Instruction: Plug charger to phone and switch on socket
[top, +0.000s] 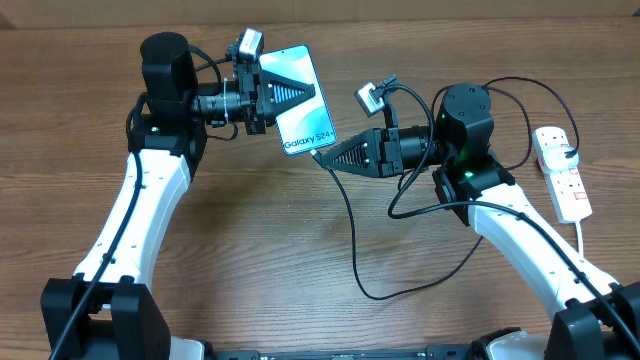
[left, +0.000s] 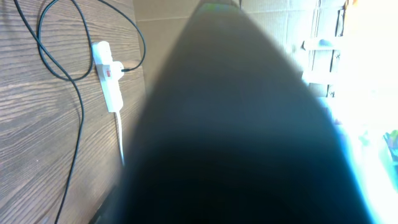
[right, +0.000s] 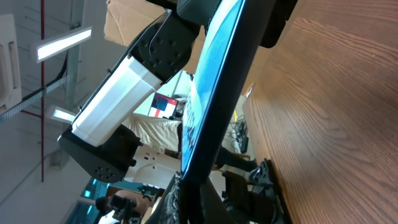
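White shells on left arm (top: 140, 205) and right arm (top: 530, 250), black round joint housings (top: 165, 60). Black ribbed wedge-shaped fingers (top: 290, 92). Small silver camera (top: 370, 97) at each wrist. Thin black cable (top: 118, 232) along each white link. Green lights (top: 467, 178) near elbows. Black bases (top: 90, 310) at bottom.

Matt brown wood-grain table (top: 300, 310); glossy slim cyan-screened phone (top: 300, 125); smooth white plastic power strip (top: 562, 175) right of the phone; matt thin black cable (top: 350, 235).

table (top: 260, 260): brown wood-grain | cardboard (left: 292, 31): beyond table edge | ceiling light (right: 62, 43): lit
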